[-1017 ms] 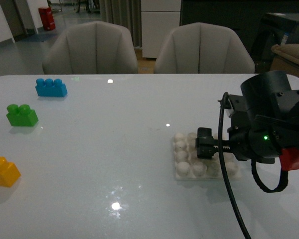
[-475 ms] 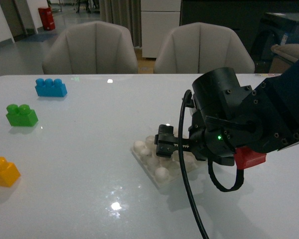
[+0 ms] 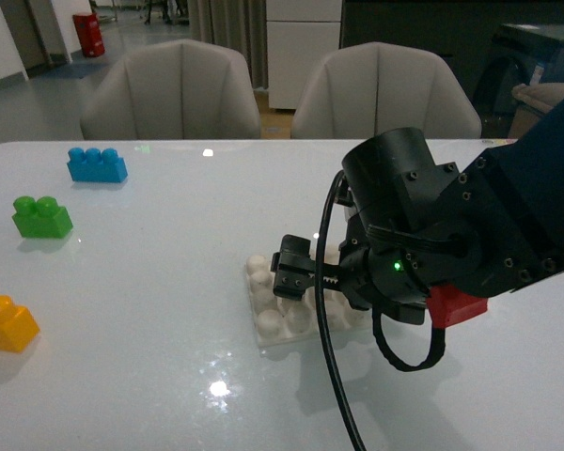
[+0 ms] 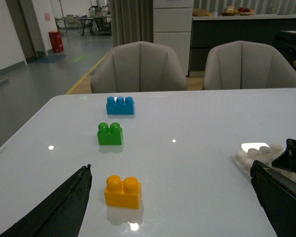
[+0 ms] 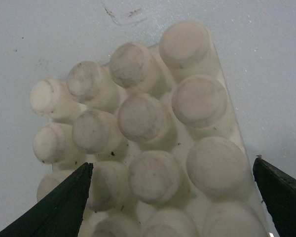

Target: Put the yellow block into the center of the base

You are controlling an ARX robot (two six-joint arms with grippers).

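The yellow block (image 3: 5, 322) sits on the white table at the far left; it also shows in the left wrist view (image 4: 123, 191), between my left gripper's open fingers and a little ahead of them. My left gripper (image 4: 172, 207) is open and empty. The base (image 3: 274, 305), a white studded plate, lies near the table's middle. My right gripper (image 3: 293, 272) is open over the base, its black fingers wide apart in the right wrist view (image 5: 153, 148). The right arm hides the plate's right part in the front view.
A green two-stud brick (image 3: 41, 217) and a blue three-stud brick (image 3: 96, 164) stand at the table's left rear. Two grey chairs (image 3: 174, 89) stand behind the table. A black cable (image 3: 329, 357) hangs from the right arm.
My right gripper has moved left across the table with the base, from the right side toward the middle. The plate has turned a little. The bricks have not moved.
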